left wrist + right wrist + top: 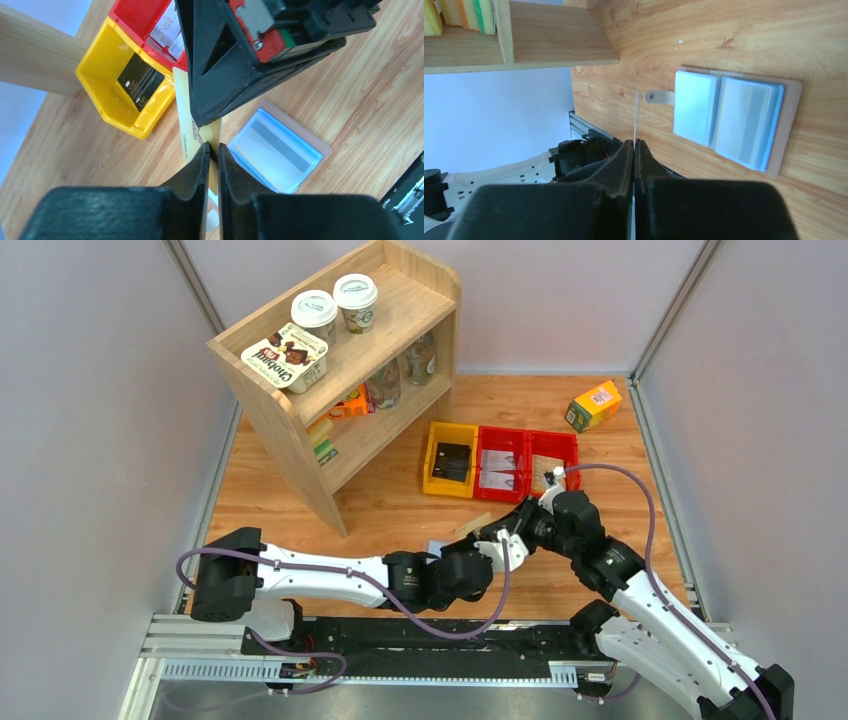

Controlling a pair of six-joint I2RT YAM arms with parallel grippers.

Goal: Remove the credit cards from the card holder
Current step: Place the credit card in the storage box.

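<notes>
The tan-yellow card (191,117) is out of the card holder (280,150) and is held on edge in the air over the middle of the table (400,505). It is just far and right of the holder, between it and the row of bins.

The right gripper (634,146) comes at the card from the far-right side. Its jaws are closed tight on the card's edge, and the card shows as a thin pale line running out from between its fingertips. The left gripper (213,150) meets the same card from the near-left side. Its jaws stand very narrow with the card's lower edge between them. The pictures do not show whether they press on the card or only bracket it.

The card holder lies open and flat on the wood. Its grey-blue panels with clear pockets face up, its taupe outside shows as a border, and a small strap with a snap (659,96) sticks out from one side. A grey stripe shows through one pocket.

Farther back stands a yellow bin (434,445) with dark cards in it. Two red bins (527,436) touch its right side and hold pale cards. A wooden shelf (270,410) stands at the far left with lidded cups (335,305) on top. An orange and green box (593,405) lies at the far right.
</notes>
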